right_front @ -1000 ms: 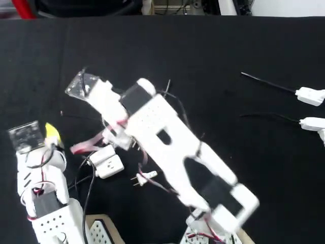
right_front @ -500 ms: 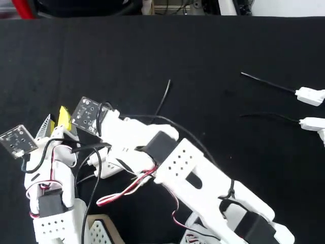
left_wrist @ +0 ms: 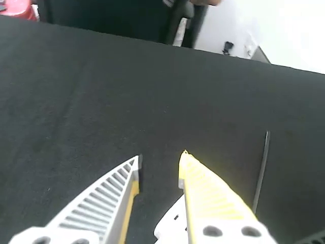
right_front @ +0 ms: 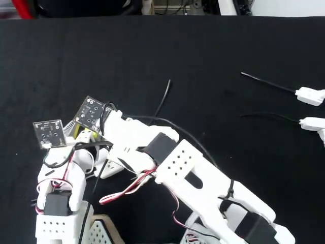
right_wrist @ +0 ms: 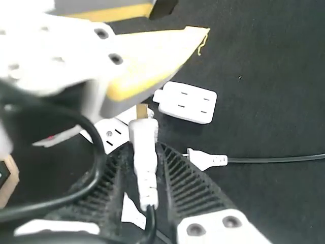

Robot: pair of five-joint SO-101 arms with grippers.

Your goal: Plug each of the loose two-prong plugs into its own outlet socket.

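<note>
Crowding worries me. Left gripper (left_wrist: 160,155) partly open, empty, above the table (left_wrist: 76,91). Right gripper (right_wrist: 142,152) clamped on a plug (right_wrist: 144,137), prongs near an outlet (right_wrist: 185,101). If the two touch, the plug may twist in the jaws; a skewed push would slide the outlet.

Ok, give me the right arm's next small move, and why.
Probably shift the right gripper sideways until the prongs of the plug sit over the socket block: it grips the plug, but the prongs point just beside the block, not at its slots.

Bright, even light; faint shadows.
</note>
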